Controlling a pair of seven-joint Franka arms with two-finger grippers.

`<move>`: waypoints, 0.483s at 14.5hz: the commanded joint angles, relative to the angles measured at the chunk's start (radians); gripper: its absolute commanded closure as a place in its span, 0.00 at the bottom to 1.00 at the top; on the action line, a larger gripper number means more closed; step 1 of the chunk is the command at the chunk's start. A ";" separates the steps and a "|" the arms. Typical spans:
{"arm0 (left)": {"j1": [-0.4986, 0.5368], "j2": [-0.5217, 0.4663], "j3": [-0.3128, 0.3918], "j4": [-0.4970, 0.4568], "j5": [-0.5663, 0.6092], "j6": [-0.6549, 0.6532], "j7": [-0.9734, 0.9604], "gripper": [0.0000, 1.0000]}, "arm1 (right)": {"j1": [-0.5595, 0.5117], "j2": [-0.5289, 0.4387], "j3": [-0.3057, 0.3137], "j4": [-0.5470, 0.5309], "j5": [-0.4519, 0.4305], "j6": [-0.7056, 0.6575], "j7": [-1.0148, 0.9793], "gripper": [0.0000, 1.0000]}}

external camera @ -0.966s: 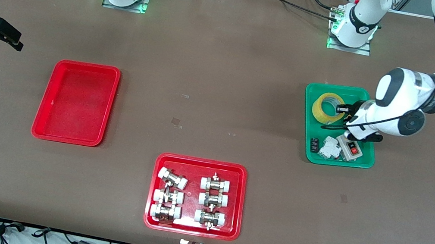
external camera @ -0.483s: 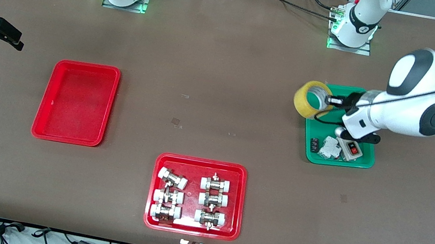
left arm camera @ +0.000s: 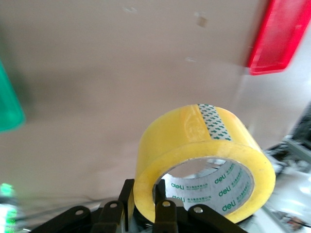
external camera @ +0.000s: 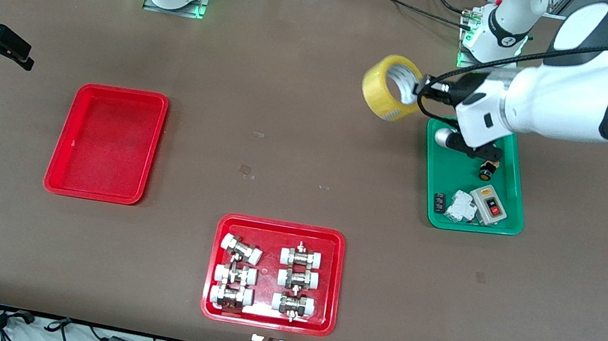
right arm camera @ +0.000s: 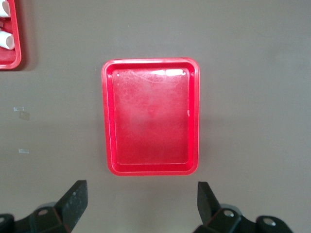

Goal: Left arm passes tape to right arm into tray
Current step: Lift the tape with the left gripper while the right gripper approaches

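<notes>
Green tray [external camera: 512,185], bench at 3 o'clock: switch box [external camera: 488,204], white parts [external camera: 460,206]. Red tray [external camera: 337,279], 6 o'clock: six white-capped fittings [external camera: 241,250].

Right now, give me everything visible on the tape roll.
The tape is a roll of translucent yellow packing tape on a white inner core printed with green lettering; a green-patterned strip crosses its outer wrap. It is off the table, tilted, its open core facing the front camera. The left gripper is shut on its wall, one finger inside the core. It hangs over bare table just past the green tray. Nothing else touches it.
</notes>
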 commanded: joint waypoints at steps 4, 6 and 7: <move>-0.095 0.078 -0.012 0.037 -0.170 0.154 -0.165 0.93 | 0.068 0.041 0.011 0.012 0.007 -0.016 -0.008 0.00; -0.103 0.099 -0.014 0.037 -0.187 0.225 -0.185 0.93 | 0.127 0.127 0.009 0.047 -0.001 -0.024 -0.019 0.00; -0.108 0.107 -0.017 0.037 -0.190 0.281 -0.185 0.93 | 0.141 0.141 0.009 0.067 -0.001 -0.030 -0.019 0.00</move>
